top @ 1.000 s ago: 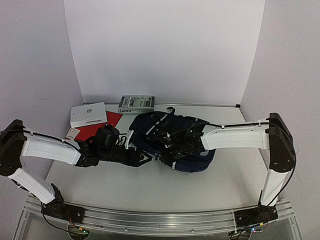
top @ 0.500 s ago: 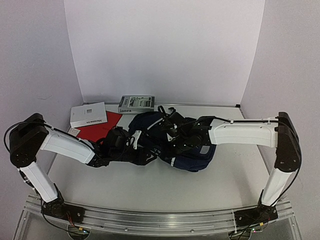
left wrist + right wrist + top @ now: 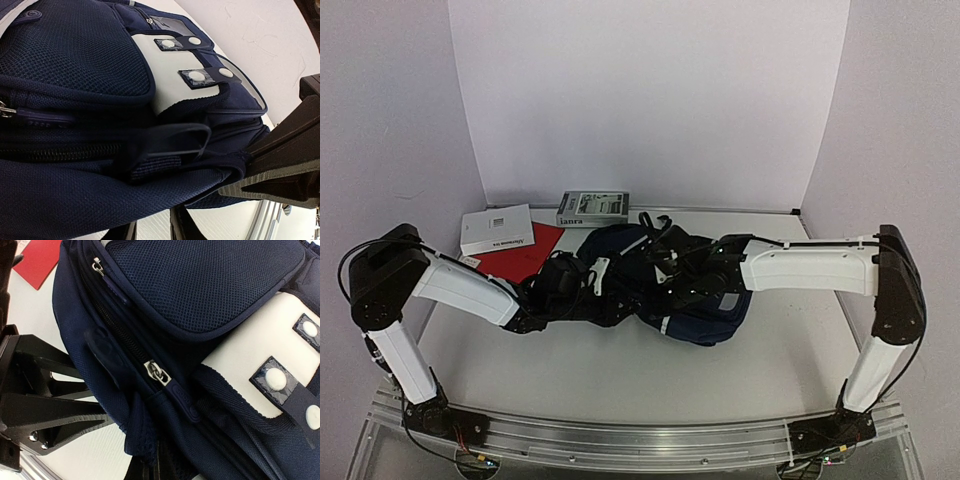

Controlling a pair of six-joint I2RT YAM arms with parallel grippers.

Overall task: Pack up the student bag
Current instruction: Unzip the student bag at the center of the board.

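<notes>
Locate large navy-blue fabric backpack (image 3: 695, 322) with grey buckled flap on white counter (image 3: 620, 375), between both sets of fingers. Read long axis as running crosswise from left fingers (image 3: 182, 227) past right fingers (image 3: 155, 467), flap end beyond the latter. Note left fingers narrowly parted, grip undeterminable; right fingers closed, apparently pinching fabric below metal zip pull (image 3: 159, 374). Treat as soft, floppy; grip seams, not mesh.

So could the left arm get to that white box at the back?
Probably yes. The white box lies at the far left of the table with nothing on top of it. The left hand would only have to leave the student bag first.
</notes>
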